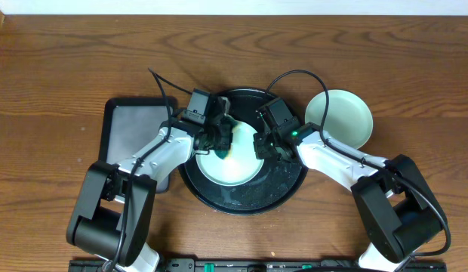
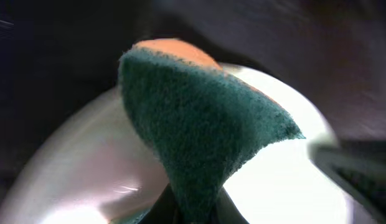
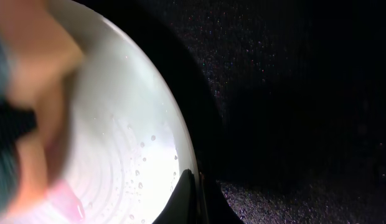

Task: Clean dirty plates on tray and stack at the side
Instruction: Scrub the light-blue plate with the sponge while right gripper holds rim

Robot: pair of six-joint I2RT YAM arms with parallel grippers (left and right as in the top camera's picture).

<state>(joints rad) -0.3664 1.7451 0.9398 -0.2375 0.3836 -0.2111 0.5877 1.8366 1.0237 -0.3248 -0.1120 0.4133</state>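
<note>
A pale mint plate (image 1: 238, 170) lies in the round black tray (image 1: 287, 189). My left gripper (image 1: 221, 143) is shut on a green and orange sponge (image 2: 199, 124), which presses down on the plate (image 2: 292, 180). The left gripper (image 2: 194, 208) pinches the sponge's middle. My right gripper (image 1: 261, 146) is shut on the plate's right rim; in the right wrist view the gripper (image 3: 196, 193) clamps the wet rim of the plate (image 3: 118, 124) over the tray (image 3: 292, 124). A reddish smear (image 3: 68, 202) shows on the plate. A second mint plate (image 1: 341, 117) sits on the table to the tray's right.
A rectangular black tray with a grey inside (image 1: 136, 128) lies left of the round tray, under the left arm. Cables loop above both wrists. Bare wooden table (image 1: 68, 60) surrounds everything.
</note>
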